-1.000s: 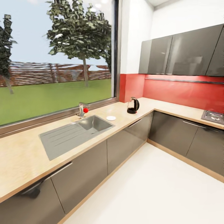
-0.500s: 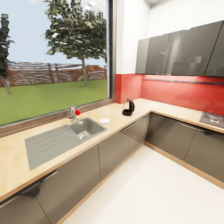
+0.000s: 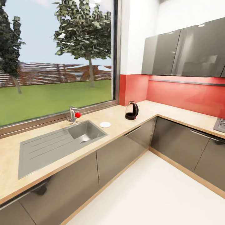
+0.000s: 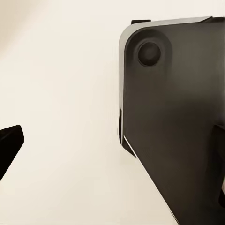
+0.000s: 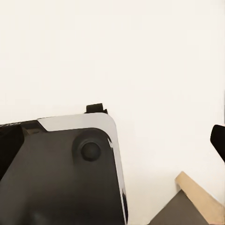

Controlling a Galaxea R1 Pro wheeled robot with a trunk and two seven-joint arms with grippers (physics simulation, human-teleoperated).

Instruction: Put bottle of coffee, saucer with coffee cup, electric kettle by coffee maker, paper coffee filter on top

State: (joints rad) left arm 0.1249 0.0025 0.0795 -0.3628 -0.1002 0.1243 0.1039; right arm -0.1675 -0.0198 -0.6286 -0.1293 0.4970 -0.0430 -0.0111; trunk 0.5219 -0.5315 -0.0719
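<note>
1. Against the head view of half a second back, the whole scene sits shifted: camera motion, not the objects. The black-and-clear electric kettle [image 3: 132,110] and the small white round saucer [image 3: 105,124] hold the same places relative to the sink.
2. The hob at the far right edge [image 3: 220,125] is now cut down to a sliver; more of the left tree shows through the window [image 3: 56,62].
3. The kettle stands upright on the light wood L-shaped surface [image 3: 125,125], near the inner corner, by the red backsplash [image 3: 184,95].
4. The saucer lies flat on the surface, just beside the grey steel sink with drainboard [image 3: 59,142], between sink and kettle.
5. A chrome tap with a red knob [image 3: 74,115] rises behind the basin.
6. No readable writing, brand or label anywhere.
7. Left wrist view: dark robot base panel [image 4: 178,122] over pale floor; a black tip at the edge. Gripper state: cannot tell.
8. Right wrist view: similar dark panel [image 5: 61,173], a wood-edged corner [image 5: 199,192]. Gripper state: cannot tell.
</note>
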